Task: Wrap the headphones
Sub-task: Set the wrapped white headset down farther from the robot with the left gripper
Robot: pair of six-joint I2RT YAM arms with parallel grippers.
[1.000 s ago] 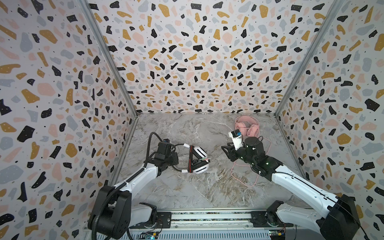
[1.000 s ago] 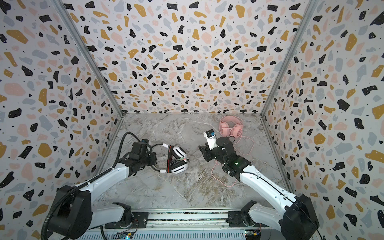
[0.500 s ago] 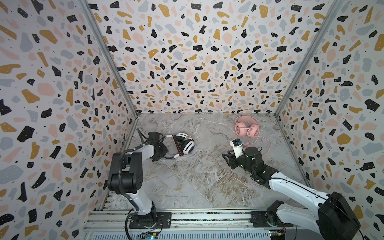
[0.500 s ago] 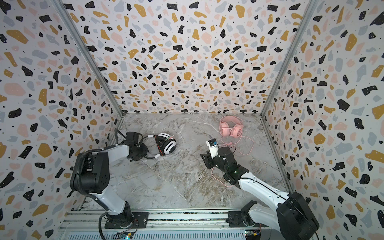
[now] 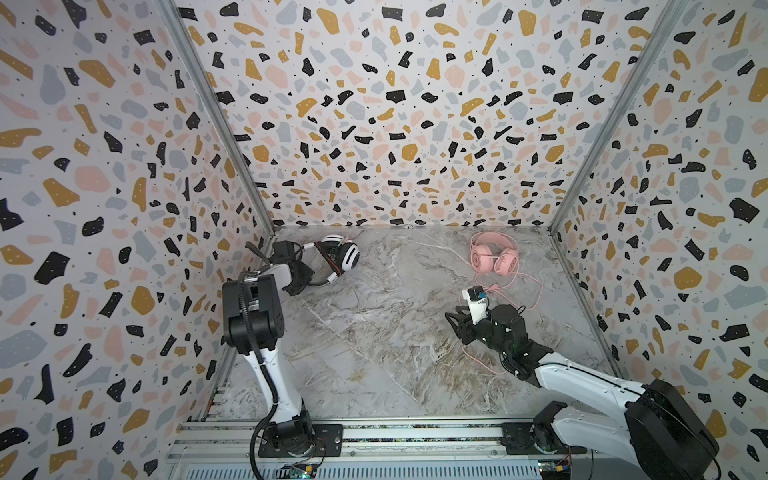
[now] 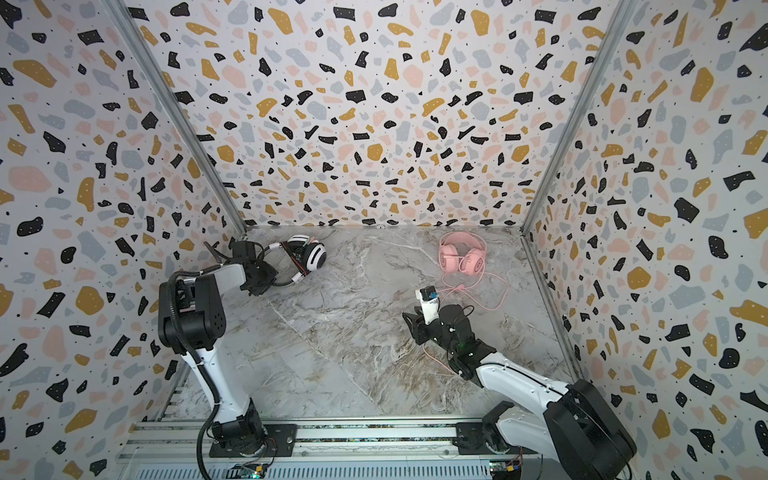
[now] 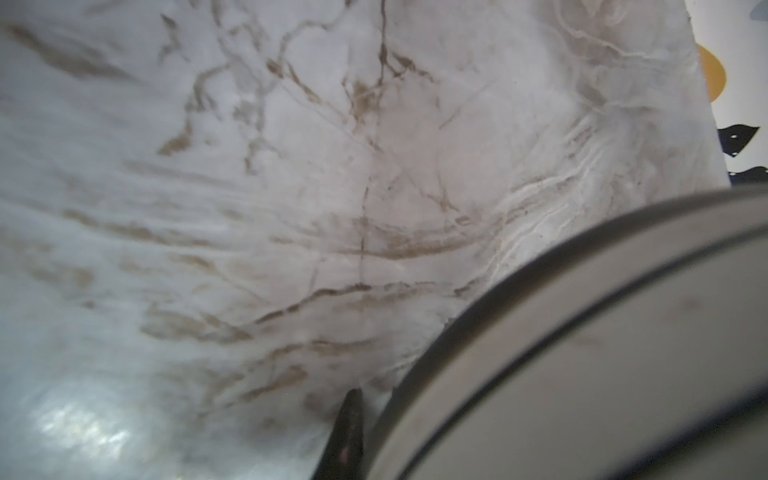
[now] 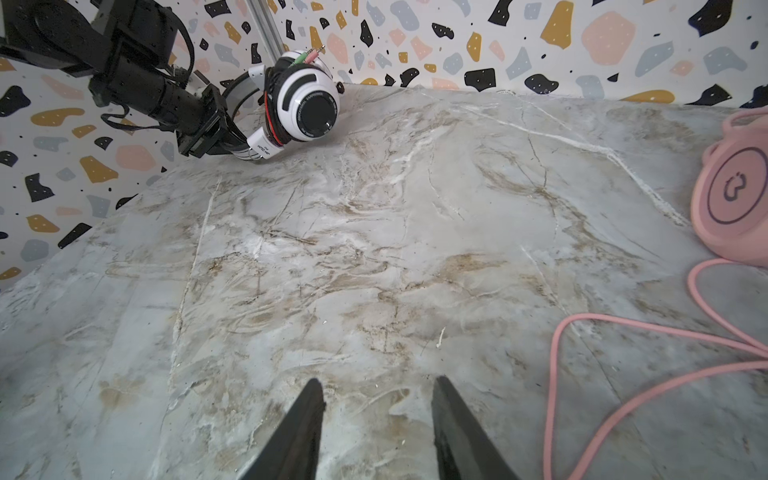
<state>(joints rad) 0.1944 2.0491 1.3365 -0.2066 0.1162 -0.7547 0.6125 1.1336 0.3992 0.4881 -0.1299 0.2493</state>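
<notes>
The white headphones (image 5: 347, 255) (image 6: 313, 255) with black stripes lie in the back left corner, the black cable wound around them and the plugs poking up in the right wrist view (image 8: 307, 104). My left gripper (image 5: 309, 276) (image 8: 224, 133) sits at their thin headband. In the left wrist view one dark finger (image 7: 349, 424) shows beside a white curved part (image 7: 582, 353), and the grip itself is hidden. The pink headphones (image 5: 492, 259) (image 8: 731, 199) rest at the back right, their pink cable (image 5: 528, 291) (image 8: 582, 332) loose on the floor. My right gripper (image 5: 453, 320) (image 8: 378, 386) hovers open and holds nothing.
Patterned walls close in the marble floor (image 5: 374, 332) on three sides. The left arm's elbow (image 5: 251, 307) stands tall near the left wall. A metal rail (image 5: 415, 432) runs along the front. The pink cable (image 5: 478, 365) also trails under the right arm.
The left arm carried the white headphones from the middle of the floor to the back left corner. The right gripper came down a little and stayed open.
</notes>
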